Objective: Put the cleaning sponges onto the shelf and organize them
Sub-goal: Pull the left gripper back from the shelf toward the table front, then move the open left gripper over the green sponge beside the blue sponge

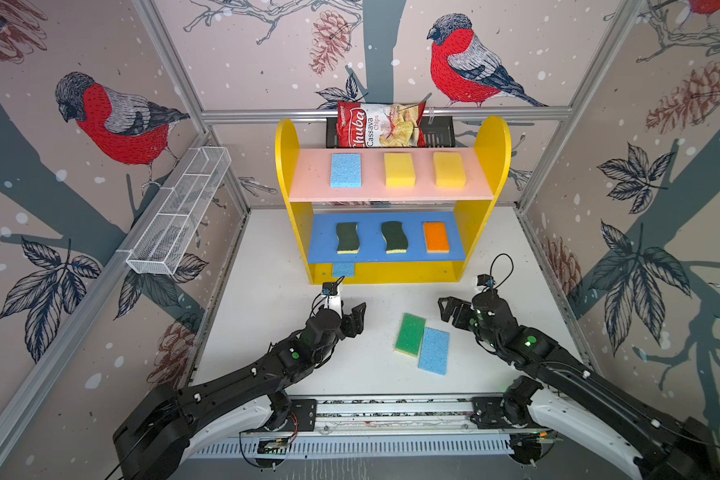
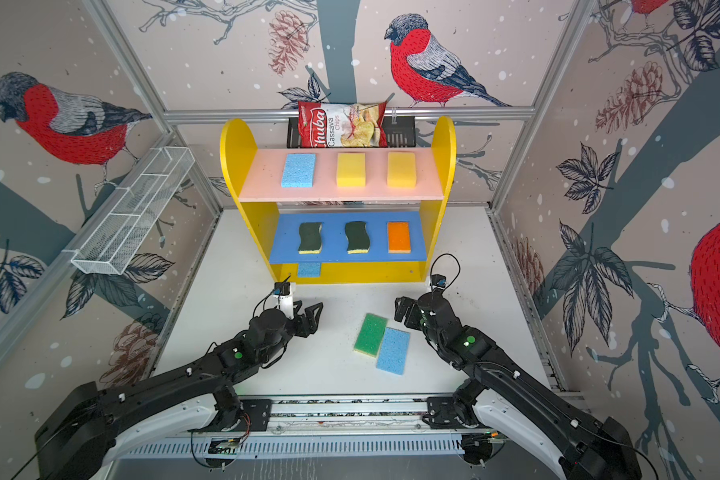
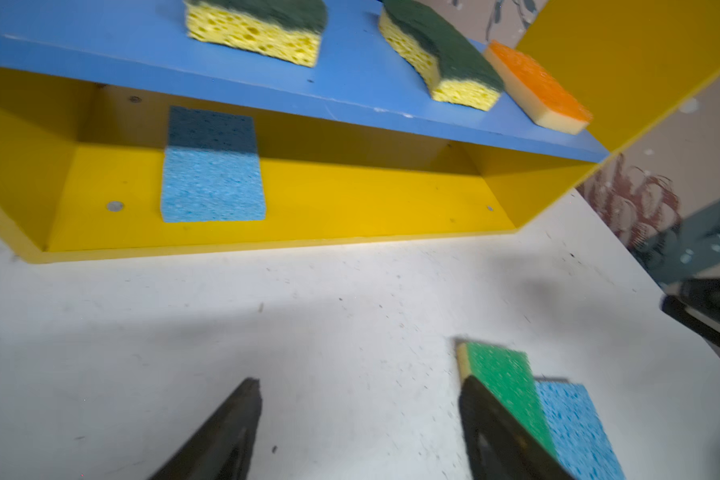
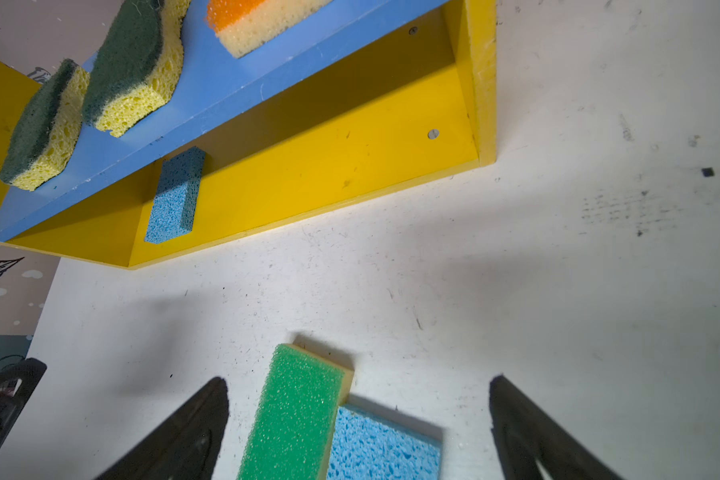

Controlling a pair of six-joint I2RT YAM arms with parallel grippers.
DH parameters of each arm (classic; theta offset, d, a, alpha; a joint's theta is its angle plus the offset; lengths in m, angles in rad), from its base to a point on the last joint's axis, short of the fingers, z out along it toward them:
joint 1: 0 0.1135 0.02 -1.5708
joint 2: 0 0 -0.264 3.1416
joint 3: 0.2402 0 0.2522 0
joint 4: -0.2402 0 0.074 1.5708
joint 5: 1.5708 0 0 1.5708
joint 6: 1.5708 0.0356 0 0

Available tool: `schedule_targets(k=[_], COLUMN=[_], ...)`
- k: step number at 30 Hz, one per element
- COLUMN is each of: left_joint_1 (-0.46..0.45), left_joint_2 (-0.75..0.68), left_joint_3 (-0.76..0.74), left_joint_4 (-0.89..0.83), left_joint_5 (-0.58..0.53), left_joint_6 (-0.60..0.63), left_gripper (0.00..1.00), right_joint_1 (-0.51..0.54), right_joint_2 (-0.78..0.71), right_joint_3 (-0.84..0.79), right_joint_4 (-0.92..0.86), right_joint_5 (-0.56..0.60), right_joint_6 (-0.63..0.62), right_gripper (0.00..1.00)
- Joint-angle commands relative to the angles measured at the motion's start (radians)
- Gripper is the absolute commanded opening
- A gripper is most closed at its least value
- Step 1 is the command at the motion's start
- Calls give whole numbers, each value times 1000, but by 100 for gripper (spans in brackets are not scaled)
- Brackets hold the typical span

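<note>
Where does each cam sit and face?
Top views: high above the arm bases, looking down and forward at the shelf; left arm and right arm show.
Left wrist: on the left arm, low, facing the shelf's lower boards; the open left gripper shows.
Right wrist: likewise on the right arm; the open right gripper shows.
Shared by wrist views: bright green sponge and blue sponge on the white table.

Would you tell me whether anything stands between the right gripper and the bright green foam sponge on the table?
Nothing visible does. Only bare white table separates the open right gripper from the bright green foam sponge; the light blue foam sponge lies alongside it, not between.
</note>
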Motion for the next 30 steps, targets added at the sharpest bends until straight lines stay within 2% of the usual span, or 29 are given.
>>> schedule_targets(k=[1, 7, 15, 21, 30], left_joint_1=[-49, -173, -312, -343, -386], left_joint_2=[-21, 22, 286, 443, 604], left_joint_3=[0, 13, 197, 311, 436], left_joint_4=[-42, -88, -231, -283, -317], left_joint_5=[24, -48, -72, -15, 58], left_joint_6=[35, -13, -65, -117, -105], left_gripper=[96, 94, 96, 96, 96], right_joint_1=[1, 1, -2, -5, -15], right_joint_2=[-14, -41, -81, -118, -125], right_joint_3=[6, -9, -27, -44, -55], right_joint_4=[-17, -13, -29, -27, -36], right_joint_5=[30, 43, 59, 73, 76], right_joint_6=[-11, -17, -27, -28, -33], right_gripper=[97, 97, 97, 98, 98])
